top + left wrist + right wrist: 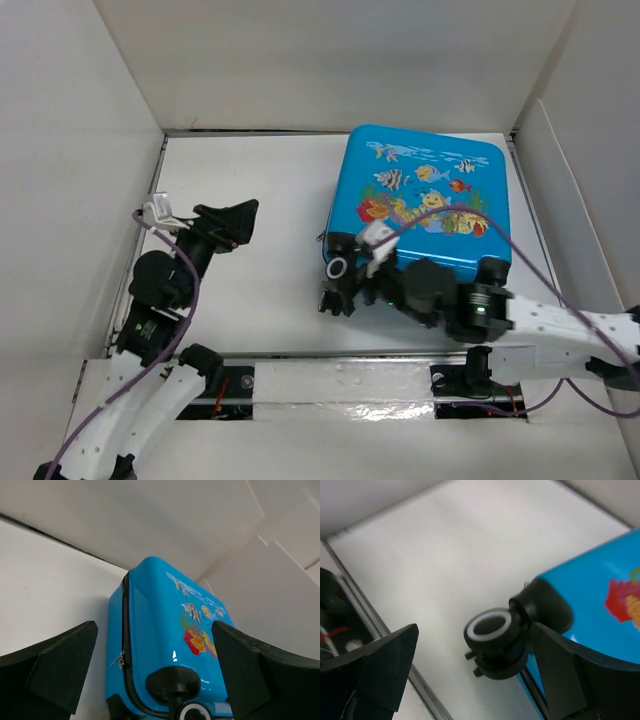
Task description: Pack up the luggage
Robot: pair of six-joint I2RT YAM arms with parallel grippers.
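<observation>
The small bright blue hard-shell suitcase with cartoon fish print point(425, 200) lies shut and flat at the far right corner of the white desk point(260, 180). The jaws of the right arm point(540, 320) stand apart on either side of its black near-left wheel point(492, 630), clamping nothing. The jaws of the left arm point(160, 290) stand apart and empty near the left edge.

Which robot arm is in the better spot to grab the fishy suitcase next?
Probably right. The right gripper, open, sits at a wheel of the suitcase. The left gripper is open too, but off to the side, apart from it.
</observation>
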